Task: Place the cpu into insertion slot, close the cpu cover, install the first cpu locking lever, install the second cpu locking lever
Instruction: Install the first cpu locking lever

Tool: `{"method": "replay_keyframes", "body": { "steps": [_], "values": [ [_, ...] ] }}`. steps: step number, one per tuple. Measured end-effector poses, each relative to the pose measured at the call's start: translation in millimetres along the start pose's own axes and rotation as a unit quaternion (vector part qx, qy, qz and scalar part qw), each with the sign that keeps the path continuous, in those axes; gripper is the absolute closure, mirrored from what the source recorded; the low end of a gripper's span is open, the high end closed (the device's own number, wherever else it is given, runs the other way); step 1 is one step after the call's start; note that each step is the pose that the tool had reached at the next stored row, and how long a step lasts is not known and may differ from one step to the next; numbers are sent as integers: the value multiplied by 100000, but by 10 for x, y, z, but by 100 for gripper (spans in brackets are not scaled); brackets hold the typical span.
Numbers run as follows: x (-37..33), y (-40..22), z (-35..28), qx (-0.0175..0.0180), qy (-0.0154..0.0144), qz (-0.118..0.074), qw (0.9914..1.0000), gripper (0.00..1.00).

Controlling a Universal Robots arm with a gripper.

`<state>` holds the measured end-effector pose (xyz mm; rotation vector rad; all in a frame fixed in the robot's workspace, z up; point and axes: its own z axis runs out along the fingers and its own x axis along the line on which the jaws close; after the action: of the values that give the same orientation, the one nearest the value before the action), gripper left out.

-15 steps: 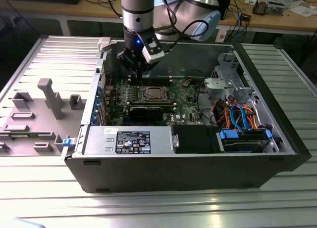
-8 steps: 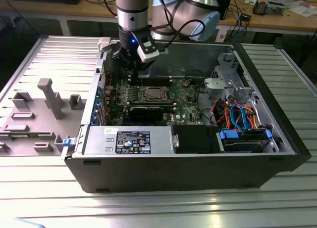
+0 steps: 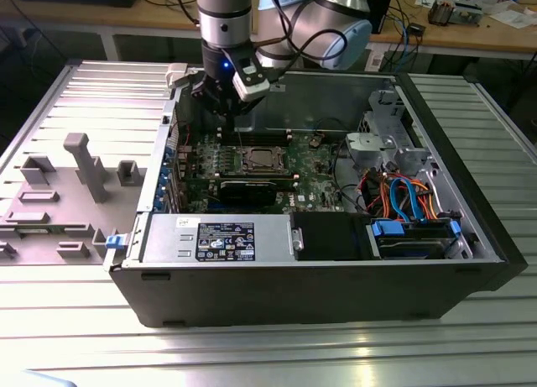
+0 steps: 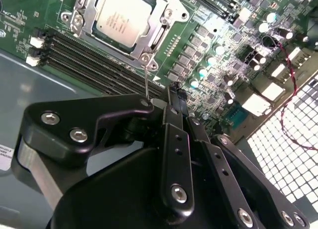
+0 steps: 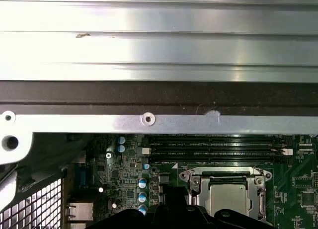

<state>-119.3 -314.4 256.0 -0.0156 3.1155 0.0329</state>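
The cpu (image 4: 121, 18), a silvery square chip, lies in the insertion slot (image 4: 77, 21) on the green board. The cpu cover (image 4: 159, 33) lies flat around it as a metal frame. A thin wire locking lever (image 4: 145, 77) stands up from the slot's corner and ends against the black gripper body, just beside the fingertips. My gripper (image 4: 179, 97) hangs above the board with its fingers together and nothing between them. In the exterior view the gripper (image 3: 225, 108) is behind the slot (image 3: 258, 159). In the first wrist view I see the cpu (image 5: 226, 196) and its cover (image 5: 196, 184).
Long memory slots (image 5: 213, 144) run beside the socket. The open computer case has a metal back wall (image 5: 149, 119) close behind the gripper. A black graphics card (image 3: 247, 190), a power supply (image 3: 218, 240), a drive cage (image 3: 394, 139) and coloured cables (image 3: 403, 194) crowd the case.
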Motion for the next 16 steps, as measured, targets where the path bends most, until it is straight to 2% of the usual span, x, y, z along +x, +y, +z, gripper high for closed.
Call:
{"method": "replay_keyframes", "body": {
  "steps": [4,7,16],
  "values": [
    [-13,11,1,-3,-129,-9,100000,89],
    [-57,11,3,2,-125,0,100000,89],
    [-271,9,15,0,-128,-7,100000,89]
  ]
}}
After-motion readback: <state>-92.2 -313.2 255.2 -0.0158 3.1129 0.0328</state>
